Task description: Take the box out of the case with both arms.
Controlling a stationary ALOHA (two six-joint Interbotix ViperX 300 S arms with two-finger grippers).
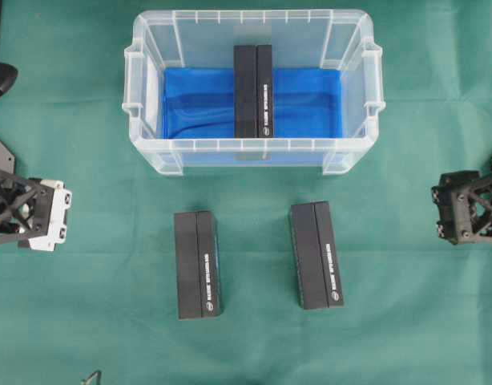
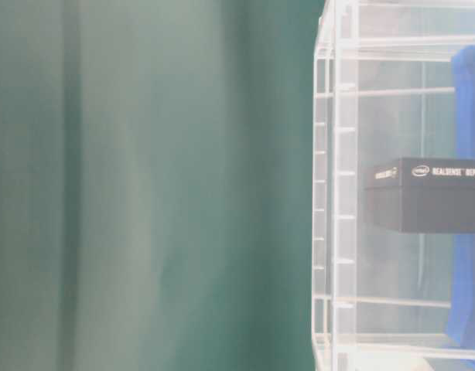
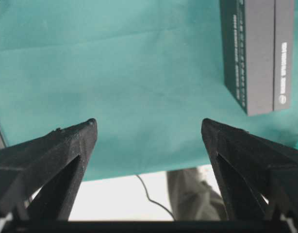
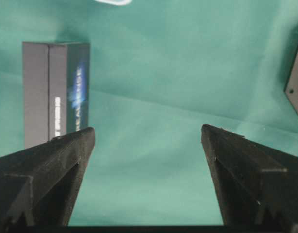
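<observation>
Green cloth table (image 1: 86, 120) — case (image 1: 150, 152) at the far middle, box (image 1: 253, 91) standing inside at its centre. Two more boxes (image 1: 197, 264) just in front of the case. Left gripper (image 3: 149, 127) and right gripper (image 4: 148, 133) spread wide, empty, flanking the case, well apart from it. Bring both in over the rim together, pinch the box's sides evenly, lift straight up.

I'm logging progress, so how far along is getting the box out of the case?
Done: two boxes lie on the cloth in front of the case. In hand: nothing; left gripper and right gripper are open, empty, out at the sides. Left: one box stands inside the case.
</observation>
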